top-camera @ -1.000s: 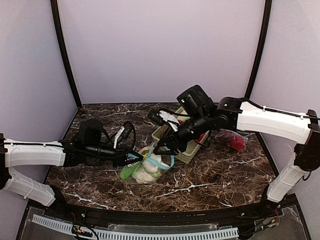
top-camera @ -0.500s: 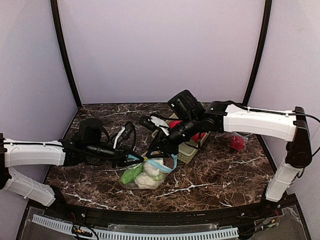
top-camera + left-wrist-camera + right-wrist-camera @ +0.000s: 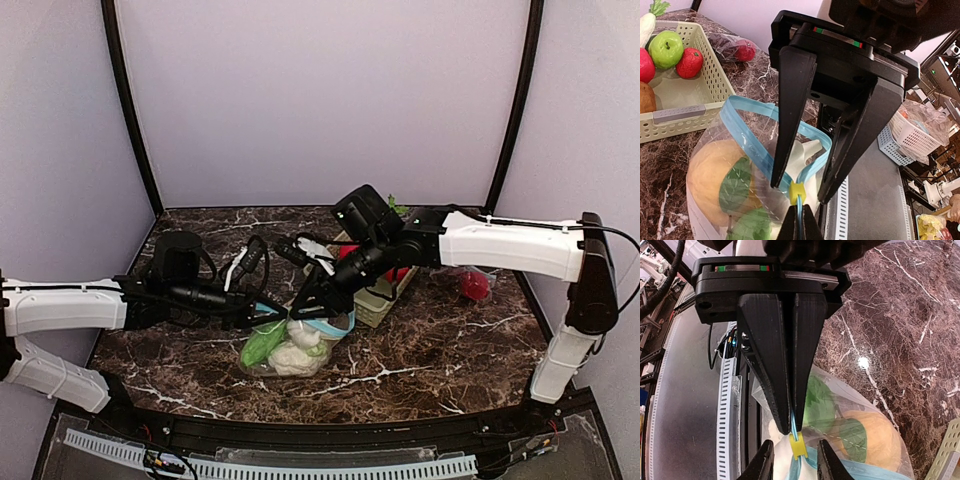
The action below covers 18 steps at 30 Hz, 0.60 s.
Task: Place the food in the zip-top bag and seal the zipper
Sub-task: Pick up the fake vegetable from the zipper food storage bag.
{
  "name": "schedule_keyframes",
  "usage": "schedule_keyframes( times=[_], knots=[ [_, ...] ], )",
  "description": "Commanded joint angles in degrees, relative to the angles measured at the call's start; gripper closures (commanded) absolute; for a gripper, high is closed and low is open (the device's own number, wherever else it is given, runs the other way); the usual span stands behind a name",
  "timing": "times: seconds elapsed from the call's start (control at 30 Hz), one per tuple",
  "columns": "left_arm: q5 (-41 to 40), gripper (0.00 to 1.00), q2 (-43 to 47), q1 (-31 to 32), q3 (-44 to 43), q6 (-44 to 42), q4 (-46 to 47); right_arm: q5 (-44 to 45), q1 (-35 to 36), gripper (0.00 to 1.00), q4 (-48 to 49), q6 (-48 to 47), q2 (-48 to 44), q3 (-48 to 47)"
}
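The zip-top bag point(image 3: 715, 150) lies on the marbled surface point(image 3: 430, 350) in front of the pale green basket point(image 3: 680, 112). It holds food: a yellowish-orange fruit point(image 3: 707, 170), green leaves point(image 3: 735, 187) and white cauliflower point(image 3: 805, 150). A green apple point(image 3: 665, 47) and a red fruit point(image 3: 690, 62) sit in the basket. The bag's blue zipper gapes at the mouth. The left gripper point(image 3: 790, 426) is clenched on the zipper strip just beside the yellow slider point(image 3: 798, 446). The right gripper point(image 3: 799, 192) straddles that slider, its jaws parted and apart from it.
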<state>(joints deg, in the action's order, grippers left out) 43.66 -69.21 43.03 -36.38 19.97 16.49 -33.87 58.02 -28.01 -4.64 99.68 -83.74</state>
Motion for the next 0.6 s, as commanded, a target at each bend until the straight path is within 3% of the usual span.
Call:
schedule_keyframes(
  times=[0.0,0.23,0.43,0.57],
  knots=[
    [0.6,0.99,2.5,0.3,-1.8,0.4,1.9,-0.2,0.3,0.72,1.3,-0.9,0.9,-0.4],
    [0.8,0.99,2.6,0.3,-2.2,0.5,1.6,-0.9,0.4,0.79,1.8,-1.1,1.0,-0.5],
    [-1.2,0.99,3.3,0.2,-2.3,-0.2,1.0,-1.3,0.4,1.0,2.2,-1.2,0.4,-0.2],
    [-3.1,0.99,4.4,-1.0,-2.1,-1.7,-1.4,0.4,0.3,1.0,1.2,-1.3,-1.2,0.9]
  ],
)
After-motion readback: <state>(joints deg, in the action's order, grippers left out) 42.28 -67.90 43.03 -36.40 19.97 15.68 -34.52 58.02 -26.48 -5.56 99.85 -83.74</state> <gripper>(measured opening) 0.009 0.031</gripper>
